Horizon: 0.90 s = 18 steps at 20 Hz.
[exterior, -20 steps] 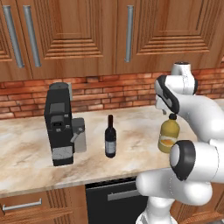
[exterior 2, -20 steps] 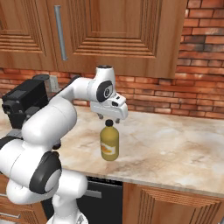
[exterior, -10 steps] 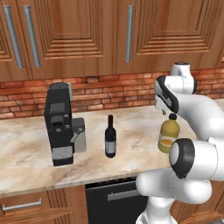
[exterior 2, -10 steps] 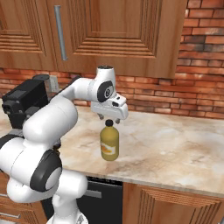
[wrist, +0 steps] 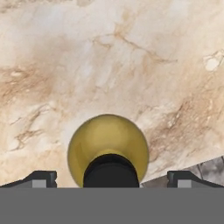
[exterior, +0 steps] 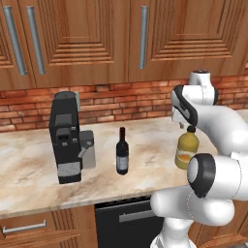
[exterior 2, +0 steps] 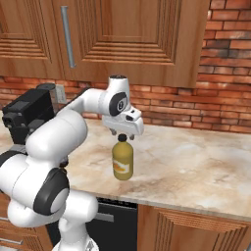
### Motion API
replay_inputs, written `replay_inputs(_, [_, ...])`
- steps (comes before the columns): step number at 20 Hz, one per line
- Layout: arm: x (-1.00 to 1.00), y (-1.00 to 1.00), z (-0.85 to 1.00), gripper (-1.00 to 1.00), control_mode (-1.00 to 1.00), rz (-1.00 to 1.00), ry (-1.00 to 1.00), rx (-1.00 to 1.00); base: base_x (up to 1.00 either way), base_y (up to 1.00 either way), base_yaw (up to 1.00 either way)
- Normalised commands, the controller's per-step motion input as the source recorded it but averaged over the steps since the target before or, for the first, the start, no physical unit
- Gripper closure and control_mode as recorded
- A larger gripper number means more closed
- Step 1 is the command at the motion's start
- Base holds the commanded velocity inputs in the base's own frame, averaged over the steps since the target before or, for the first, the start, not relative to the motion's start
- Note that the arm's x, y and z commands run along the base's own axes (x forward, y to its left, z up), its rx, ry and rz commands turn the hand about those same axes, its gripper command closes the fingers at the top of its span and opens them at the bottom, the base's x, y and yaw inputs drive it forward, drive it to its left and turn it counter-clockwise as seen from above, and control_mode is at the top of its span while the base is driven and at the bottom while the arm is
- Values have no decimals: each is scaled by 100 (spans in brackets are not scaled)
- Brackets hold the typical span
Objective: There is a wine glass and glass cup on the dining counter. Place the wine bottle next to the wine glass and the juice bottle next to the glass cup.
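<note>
The squat yellow juice bottle (exterior: 185, 153) (exterior 2: 122, 161) (wrist: 83, 148) stands upright on a beige marble wall counter (exterior: 29, 169). My gripper (exterior: 189, 127) (exterior 2: 123, 135) (wrist: 111, 177) hangs straight above its dark cap, open, one fingertip on either side of the cap and touching nothing. The slim dark wine bottle (exterior: 122, 152) stands upright to the left, well apart from the arm. The wine glass, the glass cup and the dining counter are out of view.
A black coffee machine (exterior: 66, 138) (exterior 2: 27, 116) stands on the counter left of the wine bottle. A brick wall (exterior: 121, 101) and wooden upper cabinets (exterior: 97, 38) back the counter. A dark dishwasher front (exterior: 121, 220) sits under the counter edge.
</note>
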Motion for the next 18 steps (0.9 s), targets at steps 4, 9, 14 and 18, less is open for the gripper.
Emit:
replay_inputs(4, [-9,-3,-17,-100,-100,0,0,0,0,0,0])
replay_inputs(9, [-3,-1,-15,-100,-100,0,0,0,0,0,0])
replay_inputs(14, [-5,0,-5,-100,-100,-1,-1,1,0,0,0])
replay_inputs(18, [-4,0,-6,-100,-100,-1,-2,0,0,0,0])
